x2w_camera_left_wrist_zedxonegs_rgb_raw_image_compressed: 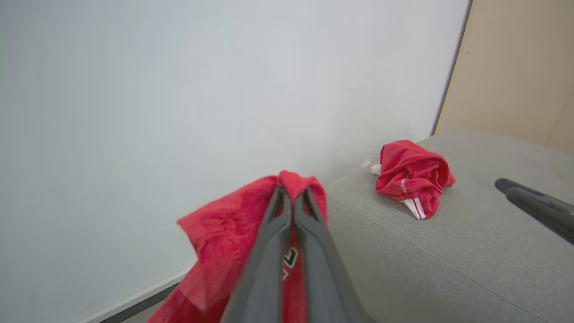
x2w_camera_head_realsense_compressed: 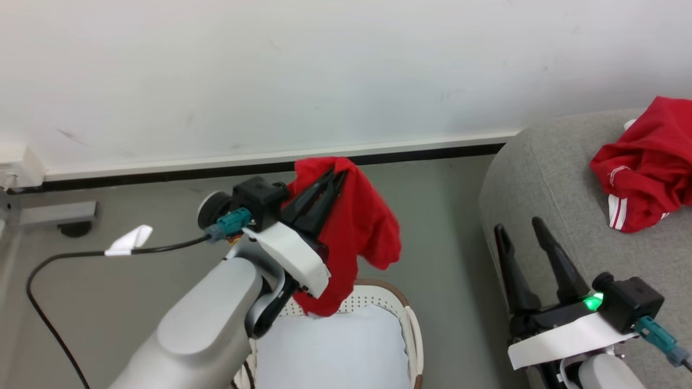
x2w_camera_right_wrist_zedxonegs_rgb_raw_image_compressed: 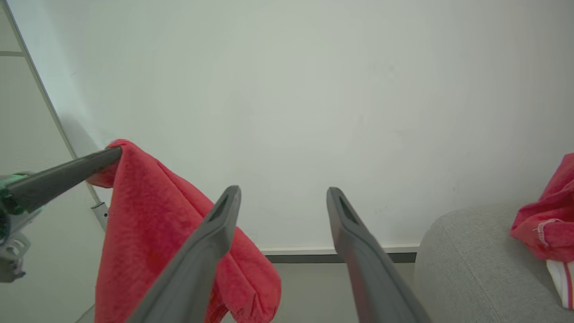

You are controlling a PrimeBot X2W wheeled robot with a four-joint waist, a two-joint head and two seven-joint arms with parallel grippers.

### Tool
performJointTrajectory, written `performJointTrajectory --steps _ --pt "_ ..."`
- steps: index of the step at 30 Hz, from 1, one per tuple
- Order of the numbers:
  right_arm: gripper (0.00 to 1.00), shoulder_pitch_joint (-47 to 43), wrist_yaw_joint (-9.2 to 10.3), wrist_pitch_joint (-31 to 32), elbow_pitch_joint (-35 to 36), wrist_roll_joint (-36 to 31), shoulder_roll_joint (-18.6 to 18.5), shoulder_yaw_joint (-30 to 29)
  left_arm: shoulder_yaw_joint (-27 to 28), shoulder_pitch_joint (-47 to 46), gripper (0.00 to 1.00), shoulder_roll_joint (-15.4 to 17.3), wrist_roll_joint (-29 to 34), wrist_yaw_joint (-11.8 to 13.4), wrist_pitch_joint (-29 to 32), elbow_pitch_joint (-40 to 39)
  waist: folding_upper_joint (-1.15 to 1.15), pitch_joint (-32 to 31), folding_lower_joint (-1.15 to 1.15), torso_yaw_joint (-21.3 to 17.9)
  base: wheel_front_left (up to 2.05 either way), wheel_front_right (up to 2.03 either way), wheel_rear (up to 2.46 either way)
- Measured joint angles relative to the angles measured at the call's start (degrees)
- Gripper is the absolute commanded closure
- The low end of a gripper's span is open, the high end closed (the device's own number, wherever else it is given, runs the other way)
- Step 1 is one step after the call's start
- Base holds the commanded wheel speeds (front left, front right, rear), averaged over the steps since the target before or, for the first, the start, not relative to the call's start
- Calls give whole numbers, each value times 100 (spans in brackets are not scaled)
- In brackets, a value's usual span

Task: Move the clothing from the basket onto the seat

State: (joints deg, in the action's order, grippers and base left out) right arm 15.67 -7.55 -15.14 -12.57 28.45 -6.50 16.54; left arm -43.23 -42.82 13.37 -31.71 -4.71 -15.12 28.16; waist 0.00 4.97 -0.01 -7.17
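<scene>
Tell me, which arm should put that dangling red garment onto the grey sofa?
Left. The left gripper is shut on the red garment, held up above the basket, so it probably only needs to swing over to the sofa. The right gripper is open and empty.

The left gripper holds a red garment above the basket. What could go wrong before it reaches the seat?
The left gripper pinches the red garment only by a fold at its fingertips; the cloth may slip and drop on the floor short of the seat. Its hanging part may also snag on the open right gripper, which stands in between.
</scene>
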Motion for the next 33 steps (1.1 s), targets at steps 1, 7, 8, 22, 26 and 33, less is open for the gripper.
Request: performJointTrajectory --steps 1,7,8,22,26,33 --pt "0 -7 0 0 -29 5 4 41 36 0 100 7 16 5 0 -94 0 -33 0 9 0 0 0" --pt "0 -51 0 0 -142 34 -7 222 191 112 100 19 57 53 0 -443 0 -223 0 30 0 0 0" --pt "0 -54 0 0 -154 36 -11 252 192 144 100 19 57 56 0 -469 0 -249 0 28 0 0 0" --pt "0 3 0 0 -720 -104 -125 884 164 299 100 9 10 111 16 -804 0 -357 1 84 0 0 0" --pt "0 257 0 -1 -1102 0 -104 1270 86 301 100 -15 10 121 59 -948 0 -359 1 179 0 0 0" --pt "0 910 0 40 -2038 289 -216 2128 -97 391 100 -165 -59 74 165 -1229 0 -405 1 384 0 0 0"
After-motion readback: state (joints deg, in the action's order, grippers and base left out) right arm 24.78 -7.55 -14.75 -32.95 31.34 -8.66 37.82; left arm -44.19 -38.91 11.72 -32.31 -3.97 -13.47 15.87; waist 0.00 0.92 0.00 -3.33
